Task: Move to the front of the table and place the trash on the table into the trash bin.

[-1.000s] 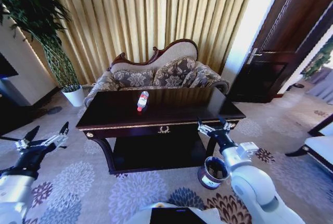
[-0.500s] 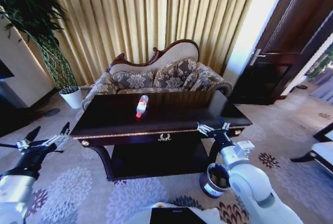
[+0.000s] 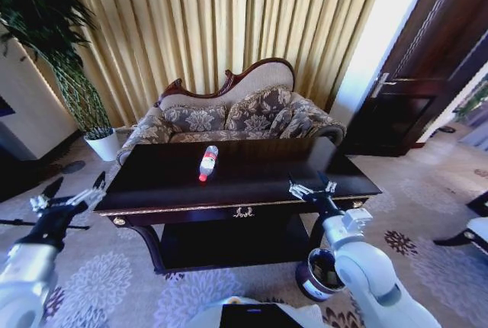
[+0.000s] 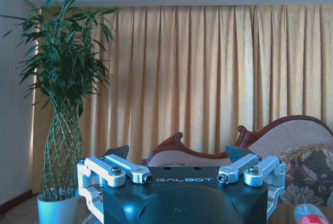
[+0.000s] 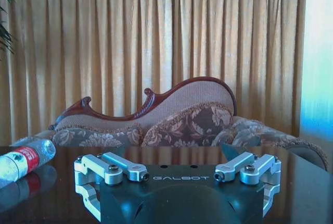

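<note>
Your bottle (image 3: 207, 162) lies on its side on the counter (image 3: 252, 179), left of centre. The bin (image 3: 320, 274) stands on the floor by the counter's near right leg. Left claw (image 3: 67, 200) and right claw (image 3: 311, 188) are both released, holding nothing.

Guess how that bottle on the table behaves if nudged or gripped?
The bottle lies on its side on the glossy table, so it would probably roll or slide. It looks clear and mostly empty, likely light. Thin plastic may dent under a squeeze.
</note>
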